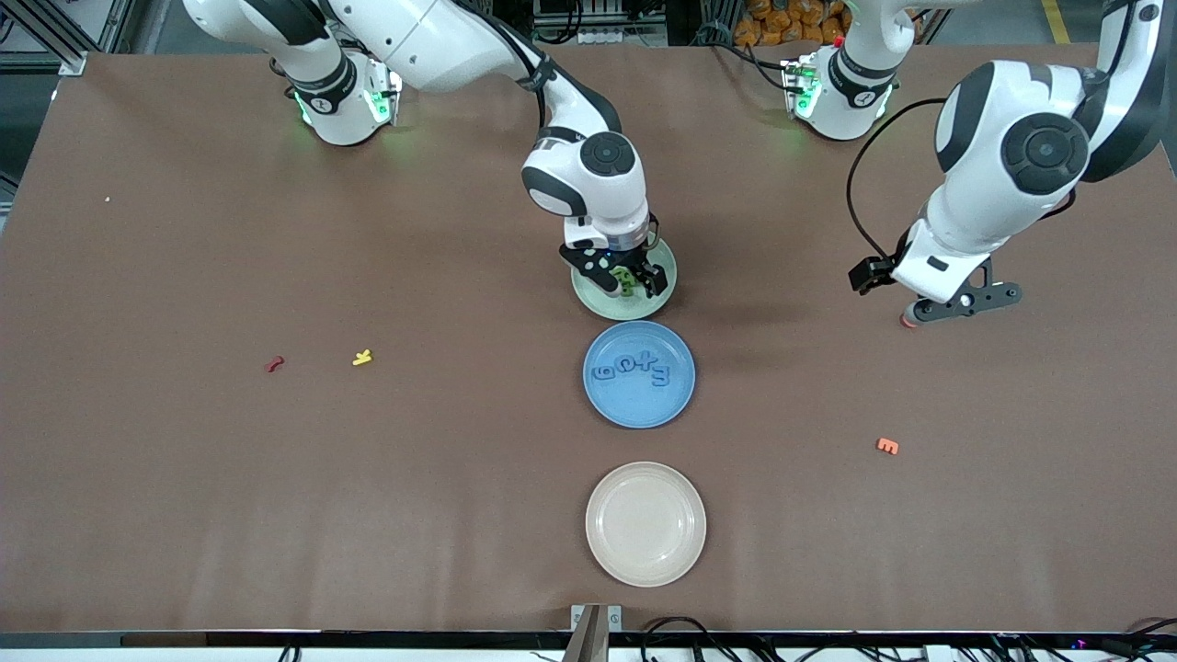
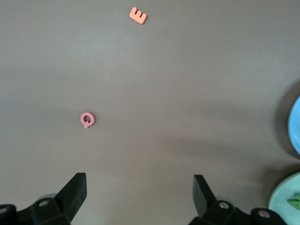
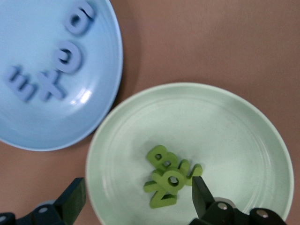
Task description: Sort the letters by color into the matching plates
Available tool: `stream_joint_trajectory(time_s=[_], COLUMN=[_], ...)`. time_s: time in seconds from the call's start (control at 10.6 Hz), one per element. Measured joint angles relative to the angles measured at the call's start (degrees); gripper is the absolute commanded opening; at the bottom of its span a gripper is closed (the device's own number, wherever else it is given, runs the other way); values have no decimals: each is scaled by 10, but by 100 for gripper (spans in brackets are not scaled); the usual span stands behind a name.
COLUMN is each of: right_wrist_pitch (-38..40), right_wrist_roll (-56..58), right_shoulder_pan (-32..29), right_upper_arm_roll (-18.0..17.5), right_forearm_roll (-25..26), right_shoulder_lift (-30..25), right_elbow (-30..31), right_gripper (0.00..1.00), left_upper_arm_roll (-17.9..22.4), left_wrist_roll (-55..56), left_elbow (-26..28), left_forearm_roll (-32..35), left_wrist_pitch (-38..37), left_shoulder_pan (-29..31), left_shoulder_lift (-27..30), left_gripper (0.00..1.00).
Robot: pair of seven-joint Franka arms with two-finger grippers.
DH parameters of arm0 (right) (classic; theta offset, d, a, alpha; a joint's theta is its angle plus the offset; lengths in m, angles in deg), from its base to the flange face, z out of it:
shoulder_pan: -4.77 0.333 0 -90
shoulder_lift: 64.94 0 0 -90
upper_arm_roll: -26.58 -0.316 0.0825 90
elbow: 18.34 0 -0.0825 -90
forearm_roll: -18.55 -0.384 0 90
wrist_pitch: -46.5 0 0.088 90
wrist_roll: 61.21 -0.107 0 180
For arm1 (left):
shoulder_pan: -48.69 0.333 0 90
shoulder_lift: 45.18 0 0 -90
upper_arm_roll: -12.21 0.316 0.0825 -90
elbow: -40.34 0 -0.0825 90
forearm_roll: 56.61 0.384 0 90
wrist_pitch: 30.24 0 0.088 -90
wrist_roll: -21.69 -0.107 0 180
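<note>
Right gripper (image 1: pixel 627 279): fingers spread wide and holding nothing, poised low over the pale green plate (image 1: pixel 655 306); in the right wrist view the fingertips (image 3: pixel 200 194) stand either side of a heap of green letters (image 3: pixel 168 176) lying on that plate, one fingertip just beside the heap; whether it touches cannot be told; the green plate (image 3: pixel 243 126) lies just beside the blue plate (image 3: pixel 33 42), rims nearly meeting; blue plate (image 1: pixel 639 373) sits nearer the front camera than the green one and carries four blue letters (image 1: pixel 633 366) in a row; a cream plate (image 1: pixel 645 523), nearer still, completes the line.

Left gripper (image 1: pixel 956 308): fingers wide apart, nothing between them; it waits above bare table toward the left arm's end; the left wrist view shows a pink letter (image 2: pixel 87 119) and an orange letter (image 2: pixel 138 15) on the table below, well apart.

Loose items: the orange letter (image 1: pixel 887 446) toward the left arm's end; a yellow letter (image 1: pixel 362 358) and a red letter (image 1: pixel 274 364) toward the right arm's end.
</note>
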Motion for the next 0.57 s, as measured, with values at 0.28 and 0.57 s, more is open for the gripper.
stream_joint_trajectory(time_s=[0.28, 0.57], right_wrist_pitch=[11, 33], right_wrist_roll=[0, 34], right_shoulder_pan=[-20, -34], right_upper_arm_roll=[-6, -20], right_forearm_roll=[0, -5], right_shoulder_lift=[-85, -172], right_elbow=[38, 82], right_gripper=[100, 100], left_upper_arm_roll=[6, 29], left_wrist_roll=[-11, -85], left_elbow=[-22, -101], left_forearm_roll=[-11, -31], left_wrist_pitch=[-3, -73], left_shoulder_pan=[1, 9], left_shoulder_lift=[31, 33], left_gripper=[100, 100])
